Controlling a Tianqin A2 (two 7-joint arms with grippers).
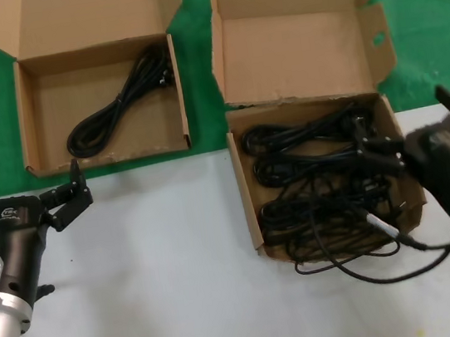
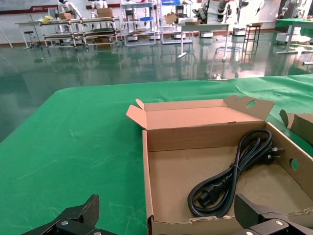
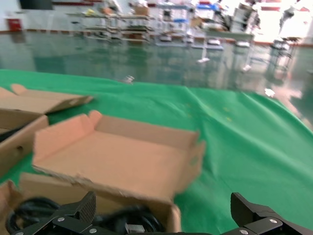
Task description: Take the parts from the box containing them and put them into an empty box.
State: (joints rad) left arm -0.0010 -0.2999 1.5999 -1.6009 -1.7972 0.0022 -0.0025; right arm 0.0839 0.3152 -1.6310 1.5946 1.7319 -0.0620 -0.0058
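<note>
The squarish box [image 1: 247, 203] with side flaps stands at the right and holds several looped black cables [image 1: 317, 164]. One loop [image 1: 347, 262] spills over its front wall onto the white table. My right gripper [image 1: 416, 125] hovers open over that box's right side. In the right wrist view, the right gripper [image 3: 164, 203] spans the box's corner [image 3: 173, 215], with cables [image 3: 142, 220] below. The wider box [image 1: 35, 128] at the back left holds one cable [image 1: 115, 104]. My left gripper [image 1: 27, 192] is open, in front of this box. In the left wrist view the left gripper [image 2: 168, 208] faces that box's front wall [image 2: 195, 227] and the cable [image 2: 230, 181].
Both boxes rest where the green cloth [image 1: 202, 63] meets the white table [image 1: 163, 261]. Their lids [image 1: 78, 17] stand open toward the back. My own black cable with a metal connector [image 1: 381, 226] hangs across the right box's front corner.
</note>
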